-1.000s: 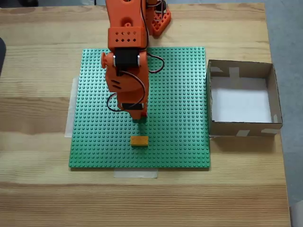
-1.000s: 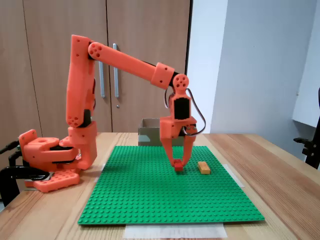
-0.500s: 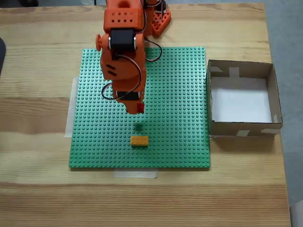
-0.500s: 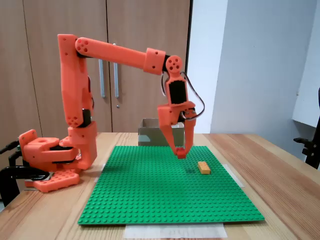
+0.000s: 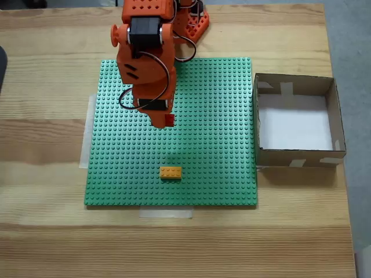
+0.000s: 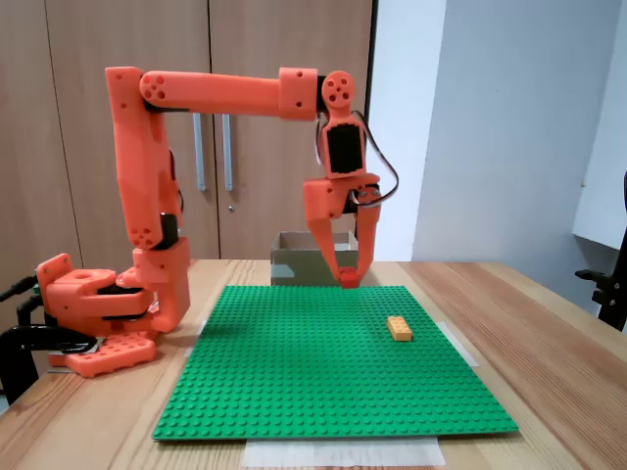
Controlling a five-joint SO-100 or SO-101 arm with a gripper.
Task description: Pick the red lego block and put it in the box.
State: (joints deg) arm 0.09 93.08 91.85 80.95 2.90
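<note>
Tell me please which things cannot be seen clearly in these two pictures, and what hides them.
- The gripper in the top-down fixed view: the arm's own body covers most of it, so only a corner of the red lego block shows.
- The box in the side fixed view: the gripper and brick stand before it; its inside is hidden.
- The yellow-orange brick: too small there to count studs.
- The arm's base: cut off by the top edge.
</note>
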